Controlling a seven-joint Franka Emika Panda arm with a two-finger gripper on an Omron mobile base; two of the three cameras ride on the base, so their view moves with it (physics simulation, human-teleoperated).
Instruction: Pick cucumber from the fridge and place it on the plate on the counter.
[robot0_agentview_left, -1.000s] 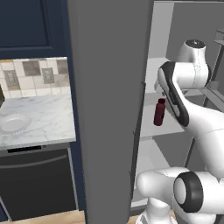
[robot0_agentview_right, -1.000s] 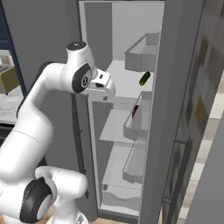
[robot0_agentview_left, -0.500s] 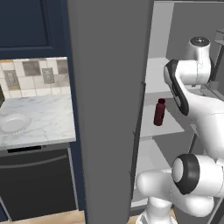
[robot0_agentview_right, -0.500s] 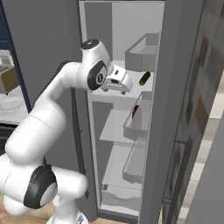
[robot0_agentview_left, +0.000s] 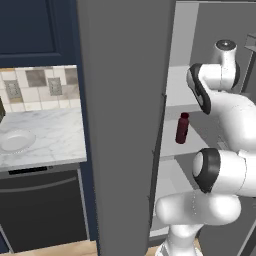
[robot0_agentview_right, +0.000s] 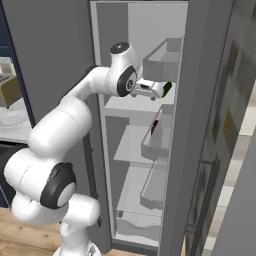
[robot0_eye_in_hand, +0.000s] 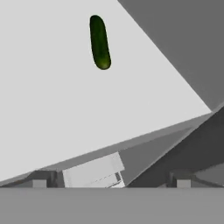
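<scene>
The gripper, jaws spread wide and holding nothing, reaches into the open fridge at upper centre of the right base view, just beside the cucumber. In the hand view the cucumber lies alone on a pale shelf, upper left (well apart from the fingertips). A dark red bottle stands one shelf lower. The plate sits on the counter, far left.

We note a dark red bottle standing upright at centre right of the left base view; a tiled backsplash sits at upper left, a black appliance front at lower left.
</scene>
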